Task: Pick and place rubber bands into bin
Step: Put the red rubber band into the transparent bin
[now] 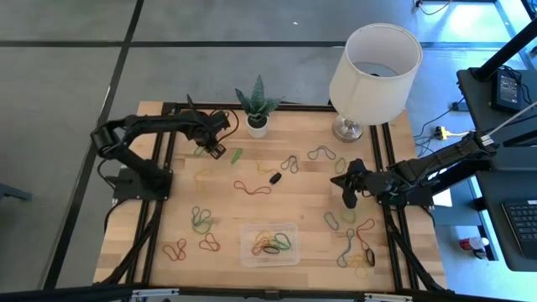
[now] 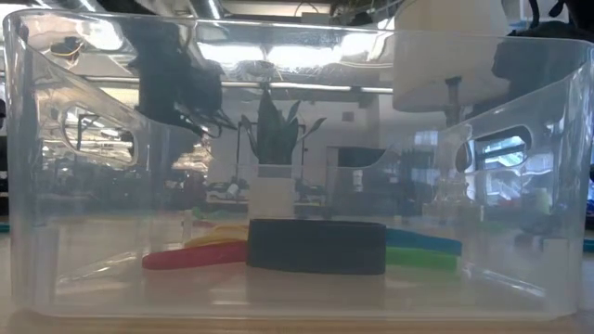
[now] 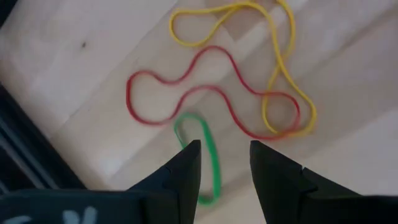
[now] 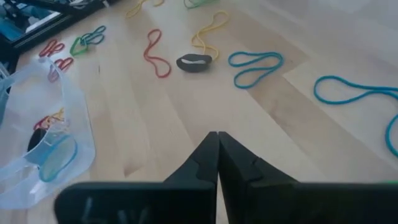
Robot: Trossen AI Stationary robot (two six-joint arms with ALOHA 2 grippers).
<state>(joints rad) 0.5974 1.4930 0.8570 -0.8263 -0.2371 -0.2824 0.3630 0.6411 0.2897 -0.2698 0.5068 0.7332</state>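
High view: the left tool (image 1: 216, 149) is at about 11 o'clock on the light wooden surface (image 1: 168, 222), near a small white pot with a green plant (image 1: 258, 124). The right tool (image 1: 350, 200) is at about 3 o'clock, below a big white lamp (image 1: 374, 63). The clear plastic bin (image 1: 270, 243) sits at 6 o'clock with some thin floppy rubber bands (image 1: 252, 188) inside and many more all around it.

Low view: flat red, green and black bands lie inside the bin's clear wall (image 2: 83, 186).

Left wrist view: the left tool's fingers (image 3: 186, 171) are a little apart around a green band (image 3: 211, 155), holding nothing.

Right wrist view: the right tool's fingers (image 4: 208, 162) are pressed together and empty.
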